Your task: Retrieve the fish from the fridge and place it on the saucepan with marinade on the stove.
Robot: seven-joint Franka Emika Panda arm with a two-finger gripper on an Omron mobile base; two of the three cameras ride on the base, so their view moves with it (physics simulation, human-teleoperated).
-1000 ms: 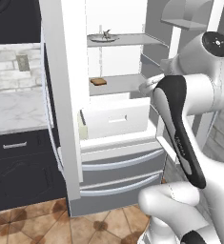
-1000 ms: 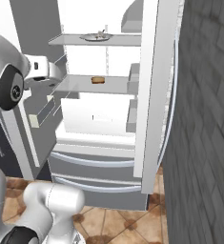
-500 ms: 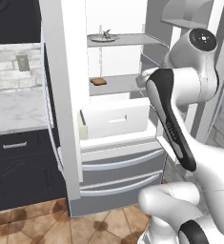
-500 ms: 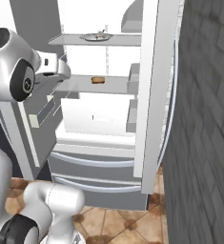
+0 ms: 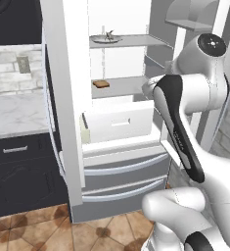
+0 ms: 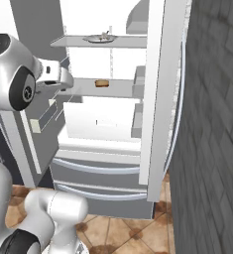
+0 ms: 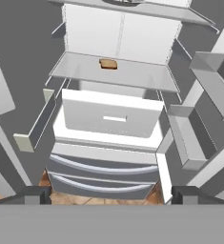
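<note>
Hand view shows the gripper point(image 7: 111, 194) spread wide with nothing between its two dark fingertips point(image 7: 35, 193), which rise at the far left and far right of the bottom edge. It hangs in front of the open fridge point(image 7: 18, 71), apart from everything inside and aimed slightly down at the interior. Straight ahead sits a white inner drawer point(image 7: 111, 116), and below it lie the two grey bottom drawers point(image 7: 101, 169). Above the white drawer runs a grey shelf point(image 7: 85, 71) carrying a small brown block point(image 7: 108, 64) near its back. Door bins point(image 7: 192, 143) stand on the right of this view. In the left base view, the white arm point(image 5: 185, 127) bends across the right side of the open fridge, and the top shelf point(image 5: 131, 41) holds a shallow dish point(image 5: 105, 39) with a small pale grey piece on it, likely the fish point(image 5: 108, 35), though it is too small to tell for certain. The right base view shows the same dish on the top shelf, well above the hand. A marble counter point(image 5: 13, 110) over dark cabinets point(image 5: 18, 166) lies left of the fridge.
</note>
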